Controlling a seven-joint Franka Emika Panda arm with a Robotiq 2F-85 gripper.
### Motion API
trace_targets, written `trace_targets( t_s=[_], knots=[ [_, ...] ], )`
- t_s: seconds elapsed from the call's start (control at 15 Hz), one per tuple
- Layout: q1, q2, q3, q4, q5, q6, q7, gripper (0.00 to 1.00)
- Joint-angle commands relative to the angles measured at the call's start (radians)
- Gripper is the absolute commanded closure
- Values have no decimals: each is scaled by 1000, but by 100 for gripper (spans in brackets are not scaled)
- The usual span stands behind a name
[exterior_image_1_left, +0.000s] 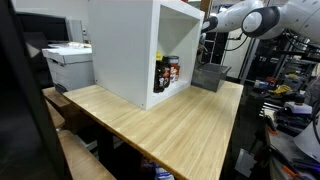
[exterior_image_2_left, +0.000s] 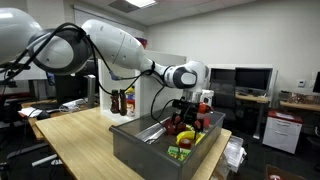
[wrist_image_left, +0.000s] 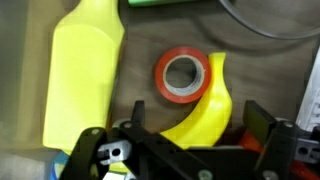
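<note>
We see our tool (wrist_image_left: 178, 135) hanging over the grey plastic bin (exterior_image_2_left: 138, 150) on the wooden worktop (exterior_image_2_left: 75, 135). Its jaws are spread wide and hold nothing, so they straddle the yellow curved banana (wrist_image_left: 203, 110) lying flat on the bin floor. Beside it lie an orange tape roll (wrist_image_left: 181, 75) and a yellow plastic bottle (wrist_image_left: 85, 70).

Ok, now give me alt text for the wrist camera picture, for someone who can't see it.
Seen from above, the gripper hangs with jaws open on either side of a yellow banana lying on a dark surface. Just beyond the banana lies a roll of red tape, and a yellow squeeze bottle lies to the left of it.
</note>
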Motion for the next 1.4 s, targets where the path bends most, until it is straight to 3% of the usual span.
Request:
trace_targets(
  t_s=[0.0,0.33,0.53,1.0,1.07,1.13,1.2,1.33],
  knots=[
    [-1,12,4,39,-2,-28,-25,0],
    [5,19,0,69,-7,-31,-22,1],
    [9,25,-2,85,-11,-36,-22,26],
    [9,42,-4,119,-11,-55,-25,67],
    [8,45,-4,123,-12,-59,-26,68],
    [7,51,-8,132,-14,-75,-24,31],
    [6,55,-8,138,-14,-86,-24,36],
    [5,66,-10,153,-13,-108,-25,32]
  ],
)
